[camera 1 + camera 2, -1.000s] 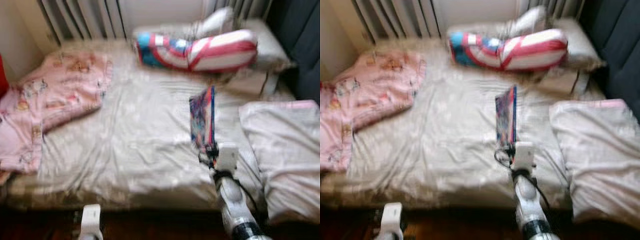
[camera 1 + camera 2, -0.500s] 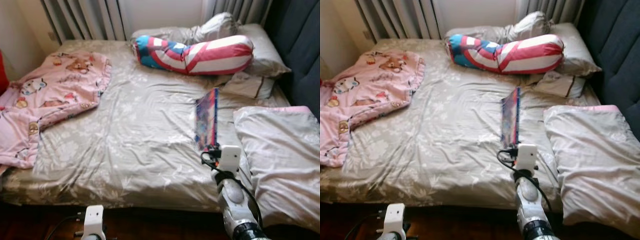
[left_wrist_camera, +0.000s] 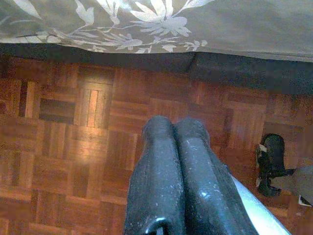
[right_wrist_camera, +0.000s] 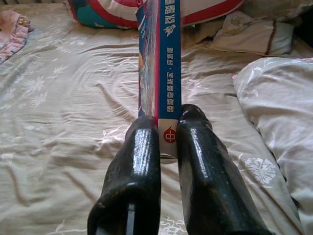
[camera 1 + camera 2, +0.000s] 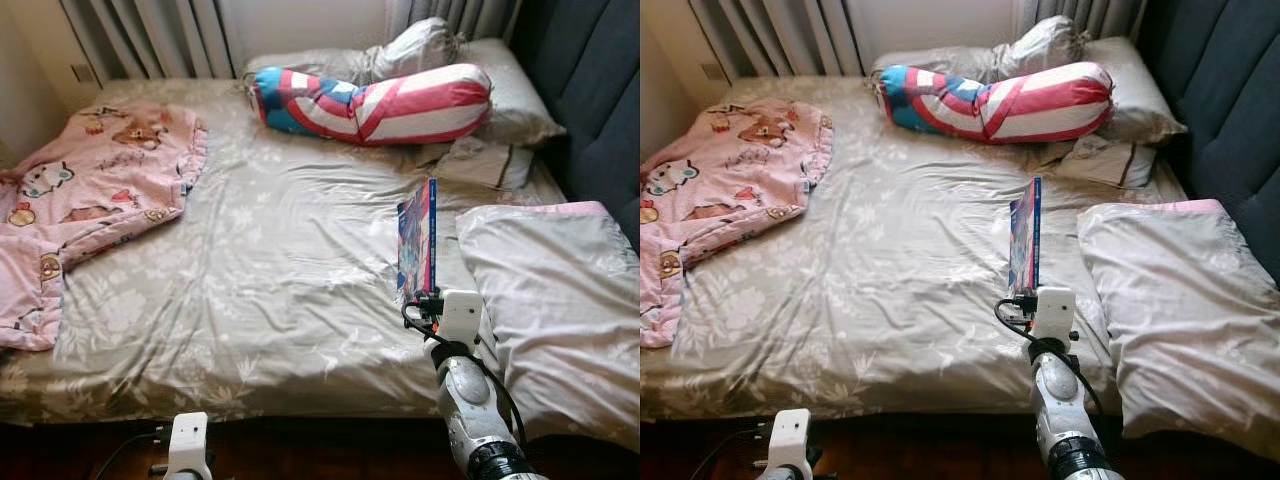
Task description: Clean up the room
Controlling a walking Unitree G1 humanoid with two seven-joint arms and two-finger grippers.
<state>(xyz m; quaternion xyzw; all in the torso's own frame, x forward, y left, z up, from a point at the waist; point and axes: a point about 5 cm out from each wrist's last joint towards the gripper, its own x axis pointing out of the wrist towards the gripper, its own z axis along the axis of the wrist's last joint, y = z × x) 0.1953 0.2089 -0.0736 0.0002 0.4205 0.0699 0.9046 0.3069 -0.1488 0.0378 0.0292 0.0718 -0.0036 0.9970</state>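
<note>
Right gripper (image 4: pixel 167 134) is clamped on the bottom end of the book (image 5: pixel 417 248), spine between its fingers, the book standing up on edge above the bed (image 5: pixel 270 270). It's a narrow pinch low down, so a swing could tip or twist it loose onto the pillow (image 5: pixel 560 300) beside the gripper. Left gripper (image 3: pixel 175 129) hangs fully closed, empty, over the floor (image 3: pixel 73 147).
</note>
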